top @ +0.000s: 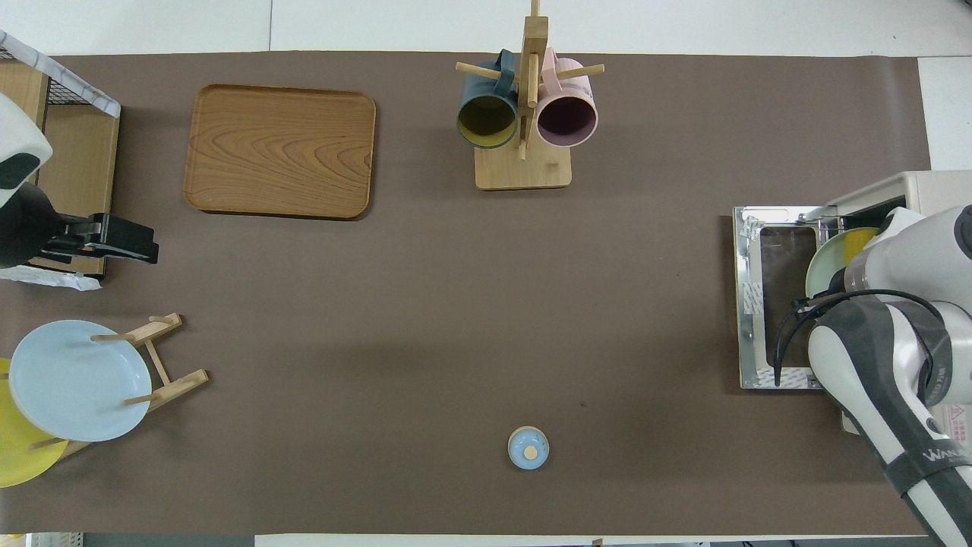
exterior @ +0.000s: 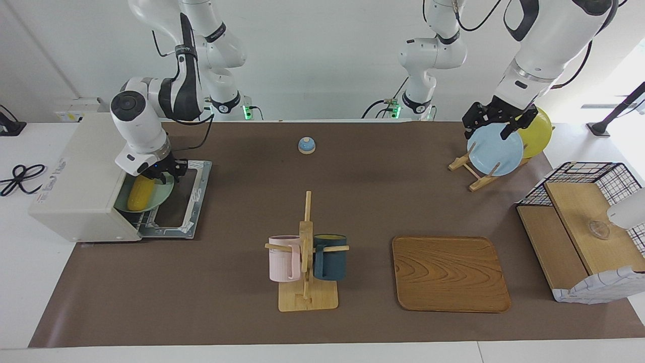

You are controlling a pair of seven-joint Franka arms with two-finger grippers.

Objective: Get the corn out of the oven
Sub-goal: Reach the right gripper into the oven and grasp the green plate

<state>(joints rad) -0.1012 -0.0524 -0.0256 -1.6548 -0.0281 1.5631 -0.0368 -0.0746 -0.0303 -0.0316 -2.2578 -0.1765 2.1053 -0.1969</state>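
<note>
The right arm covers most of the corn [top: 860, 241] and of the pale green plate [top: 824, 262] in the overhead view. The right gripper [exterior: 160, 175] hides the corn's end nearer the robots, so contact cannot be judged. The oven [top: 930, 184] is cut off by the picture's edge. The yellow plate [top: 19, 460] is also cropped.

White glossy arms [exterior: 549, 40], dark grey joint bands – black cables, black hands [exterior: 496, 118]; green base lights, apparently.
</note>
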